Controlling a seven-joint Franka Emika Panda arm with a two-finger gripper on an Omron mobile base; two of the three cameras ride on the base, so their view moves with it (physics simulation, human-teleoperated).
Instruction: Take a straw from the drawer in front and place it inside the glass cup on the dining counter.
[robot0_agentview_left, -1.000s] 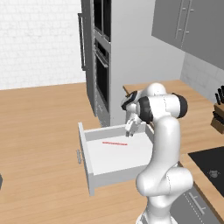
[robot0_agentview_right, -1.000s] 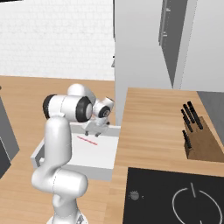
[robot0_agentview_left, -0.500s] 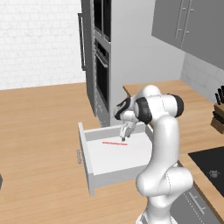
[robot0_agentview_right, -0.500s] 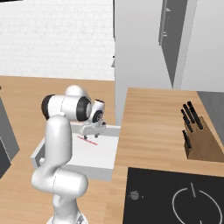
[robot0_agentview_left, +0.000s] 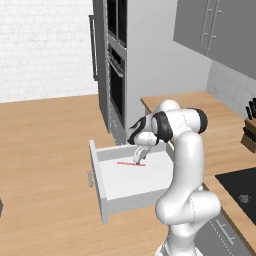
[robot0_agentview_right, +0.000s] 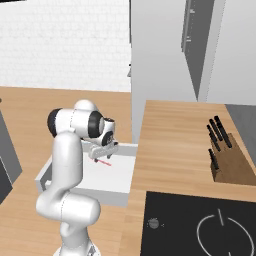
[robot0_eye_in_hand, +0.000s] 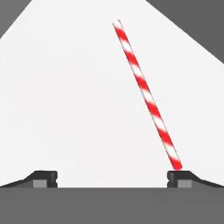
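No writing shows. A thin red-and-white striped straw (robot0_eye_in_hand: 146, 94) lies at frame centre on the smooth white drawer (robot0_agentview_left: 131, 181) floor; gripper (robot0_eye_in_hand: 112, 177) fingers spread apart.

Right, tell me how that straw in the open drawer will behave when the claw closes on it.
The straw looks thin and round, lying flat on the smooth drawer floor, so it may roll or skid aside. It is probably very light and could crush if squeezed hard. The open claw has one fingertip right at its end, so it might pivot.
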